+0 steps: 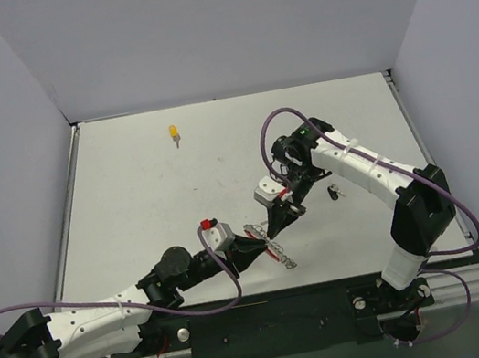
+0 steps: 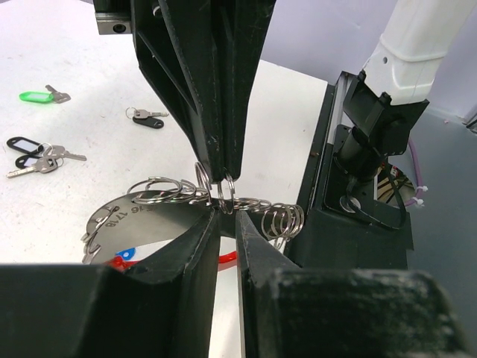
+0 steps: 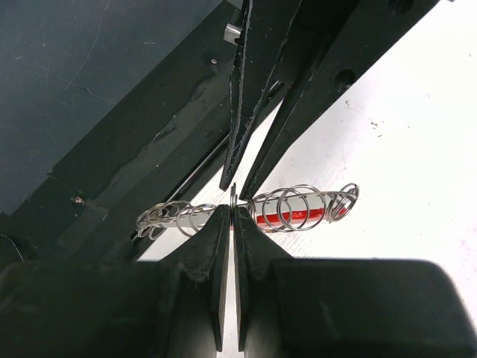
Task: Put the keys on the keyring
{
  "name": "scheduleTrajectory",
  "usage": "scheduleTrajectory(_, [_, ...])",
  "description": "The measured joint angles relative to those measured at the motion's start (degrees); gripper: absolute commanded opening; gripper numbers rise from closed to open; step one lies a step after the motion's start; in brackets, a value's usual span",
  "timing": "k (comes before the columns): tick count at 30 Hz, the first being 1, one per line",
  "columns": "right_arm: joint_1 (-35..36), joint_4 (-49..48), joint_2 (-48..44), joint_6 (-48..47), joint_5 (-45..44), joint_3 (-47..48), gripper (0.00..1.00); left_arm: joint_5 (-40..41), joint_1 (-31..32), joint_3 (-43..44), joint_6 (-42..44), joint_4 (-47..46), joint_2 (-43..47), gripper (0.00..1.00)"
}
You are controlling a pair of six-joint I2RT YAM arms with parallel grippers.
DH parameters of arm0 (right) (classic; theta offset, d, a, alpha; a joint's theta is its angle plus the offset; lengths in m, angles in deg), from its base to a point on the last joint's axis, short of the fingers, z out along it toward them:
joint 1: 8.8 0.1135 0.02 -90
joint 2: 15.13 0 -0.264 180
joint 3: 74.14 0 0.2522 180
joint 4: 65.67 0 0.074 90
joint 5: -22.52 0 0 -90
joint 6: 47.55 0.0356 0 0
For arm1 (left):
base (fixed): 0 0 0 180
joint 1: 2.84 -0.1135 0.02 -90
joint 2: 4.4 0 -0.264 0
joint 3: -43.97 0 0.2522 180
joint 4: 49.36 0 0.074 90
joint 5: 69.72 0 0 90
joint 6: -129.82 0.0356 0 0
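Coils of the keyring (image 3: 298, 209) sit near the desk's (image 1: 130, 189) front edge. My right hand (image 3: 233, 212) is pinched together on one thin ring, and my left hand (image 2: 227, 220) is slightly open around its wire. My own fingers half hide that contact.

The keyring (image 1: 281, 255) is near the front edge of the surface (image 1: 133, 207), between both claws. The left claw (image 1: 255, 247) reaches it from its left, the right claw (image 1: 276, 226) holds it from behind. One key (image 1: 175, 135) lies far behind it, to the left. Other keys (image 1: 334, 191) lie near, behind it to the right.
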Motion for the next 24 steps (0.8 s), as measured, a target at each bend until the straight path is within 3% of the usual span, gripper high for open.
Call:
scheduleTrajectory(15, [-0.79,0.02,0.0,0.22,1.86,-0.15,0.0,1.33,0.26,0.0,-0.92,-2.58,0.11,0.22])
scheduleTrajectory(16, [-0.79,0.04,0.0,0.22,1.9,-0.22,0.0,1.64,0.35,0.0,-0.92,-2.69,0.11,0.2])
scheduleTrajectory(19, [-0.79,0.02,0.07,0.33,2.08,-0.28,0.0,2.27,0.68,0.0,-0.94,-2.69,0.11,0.0])
scheduleTrajectory(24, [-0.83,0.02,0.35,0.83,2.25,-0.33,0.0,3.08,1.14,0.31,-0.22,-2.08,-0.02,0.0])
